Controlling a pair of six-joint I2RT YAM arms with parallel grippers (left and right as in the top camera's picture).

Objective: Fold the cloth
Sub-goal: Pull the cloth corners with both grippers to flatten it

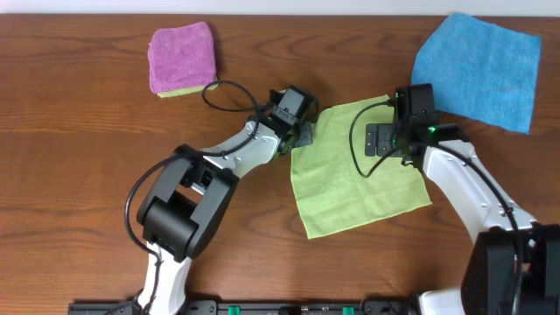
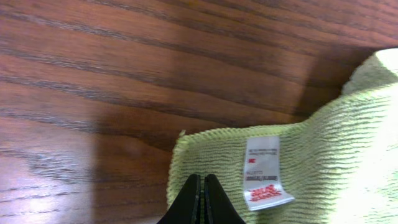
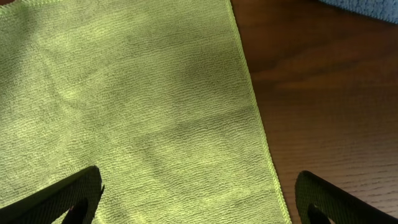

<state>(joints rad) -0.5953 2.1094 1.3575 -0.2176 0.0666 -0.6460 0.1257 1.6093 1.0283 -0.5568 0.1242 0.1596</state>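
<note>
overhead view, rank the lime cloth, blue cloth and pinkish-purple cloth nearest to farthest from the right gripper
From the right gripper:
1. lime cloth, directly under it, mid-table.
2. blue cloth, just beyond it, at the picture's top right.
3. pinkish-purple cloth, folded, far across at the top left.

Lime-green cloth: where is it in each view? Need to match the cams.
Overhead: cloth lies centre-right of the frame.
Left wrist: lower right, showing the corner with the white tag.
Right wrist: fills the left and centre.
Shared landmark: the wooden table bordering the cloth's edge.
</note>
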